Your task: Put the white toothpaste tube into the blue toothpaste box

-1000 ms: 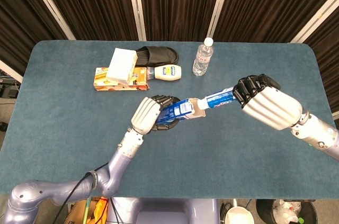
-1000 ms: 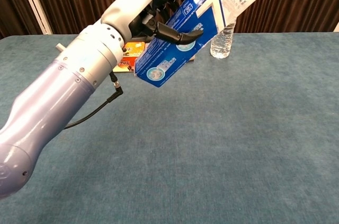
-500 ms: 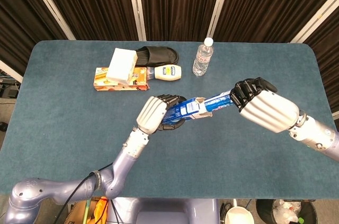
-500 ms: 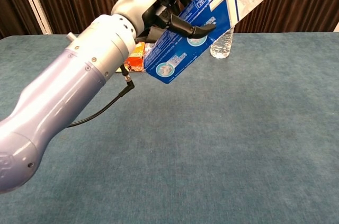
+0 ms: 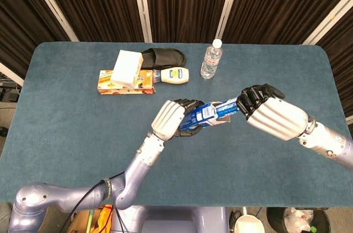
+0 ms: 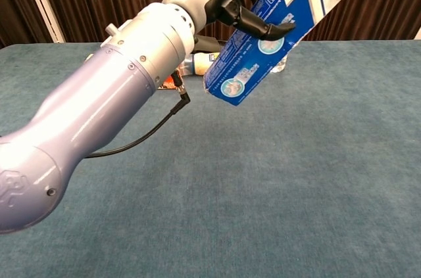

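My left hand [image 5: 168, 120] grips the blue toothpaste box [image 5: 202, 116] above the table's middle, its open end toward the right. In the chest view the same box [image 6: 276, 35] slants up to the right under my left hand's fingers [image 6: 263, 25]. The toothpaste tube [image 5: 227, 107] runs from the box's mouth to my right hand [image 5: 270, 117], which holds its far end. Only a short blue-and-white stretch of the tube shows; the rest is inside the box or under the fingers. My right hand is outside the chest view.
At the back left lie an orange box [image 5: 126, 82] with a white block [image 5: 126, 68] on it, a black slipper [image 5: 164, 57] and a small cream bottle [image 5: 175, 75]. A water bottle [image 5: 211, 59] stands at the back centre. Blue cloth [image 5: 66, 134] covers the table.
Both hands have closed toward each other, the left with the box shifting right, and the tube has slid deeper into the box, leaving less of it showing.
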Motion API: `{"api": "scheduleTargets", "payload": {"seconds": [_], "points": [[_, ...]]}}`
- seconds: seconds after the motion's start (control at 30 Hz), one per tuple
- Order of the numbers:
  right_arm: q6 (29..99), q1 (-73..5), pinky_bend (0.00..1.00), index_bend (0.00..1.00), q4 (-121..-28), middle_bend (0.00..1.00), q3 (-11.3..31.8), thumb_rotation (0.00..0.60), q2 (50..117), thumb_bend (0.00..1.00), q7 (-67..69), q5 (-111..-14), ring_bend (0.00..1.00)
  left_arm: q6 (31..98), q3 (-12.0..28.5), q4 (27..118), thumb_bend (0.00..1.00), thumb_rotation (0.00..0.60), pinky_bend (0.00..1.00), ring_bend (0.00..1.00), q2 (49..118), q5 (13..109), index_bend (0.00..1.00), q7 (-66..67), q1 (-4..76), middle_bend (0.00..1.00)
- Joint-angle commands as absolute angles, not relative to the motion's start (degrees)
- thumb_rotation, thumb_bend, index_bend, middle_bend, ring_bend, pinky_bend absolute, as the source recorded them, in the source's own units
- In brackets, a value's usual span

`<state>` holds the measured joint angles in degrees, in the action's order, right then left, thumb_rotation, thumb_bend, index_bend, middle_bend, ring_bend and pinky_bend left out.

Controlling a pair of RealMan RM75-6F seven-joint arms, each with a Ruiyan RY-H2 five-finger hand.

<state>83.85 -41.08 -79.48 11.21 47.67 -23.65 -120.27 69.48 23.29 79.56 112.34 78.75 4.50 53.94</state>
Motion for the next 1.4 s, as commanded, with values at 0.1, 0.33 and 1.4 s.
{"api": "scheduleTargets", "payload": {"seconds": [0.1, 0.33, 1.4], "points": [[83.5, -41.2, 0.87, 0.99, -79.3, 0.85, 11.1, 0.6, 47.7, 0.47, -24.0, -120.4, 0.8, 69.8, 22.8, 80.6, 0.39, 0.6, 0.56, 0.49, 112.5, 78.7, 0.34, 5.2, 53.8, 0.49], [83.9, -41.4, 0.87, 0.99, -79.7, 0.85, 10.9, 0.6, 47.8, 0.47, -24.4, -121.3, 0.8, 69.0, 23.8, 82.4, 0.39, 0.6, 0.56, 0.49, 112.4, 76.7, 0.34, 7.2, 54.2, 0.49], [91.9, -38.4, 0.52, 0.56, -77.8, 0.62, 13.5, 0.6, 51.9, 0.43, -26.6, -117.7, 0.42, 67.5, 30.5, 81.2, 0.39, 0.6, 0.56, 0.49, 116.1, 67.6, 0.34, 15.2, 60.8, 0.49]]}}
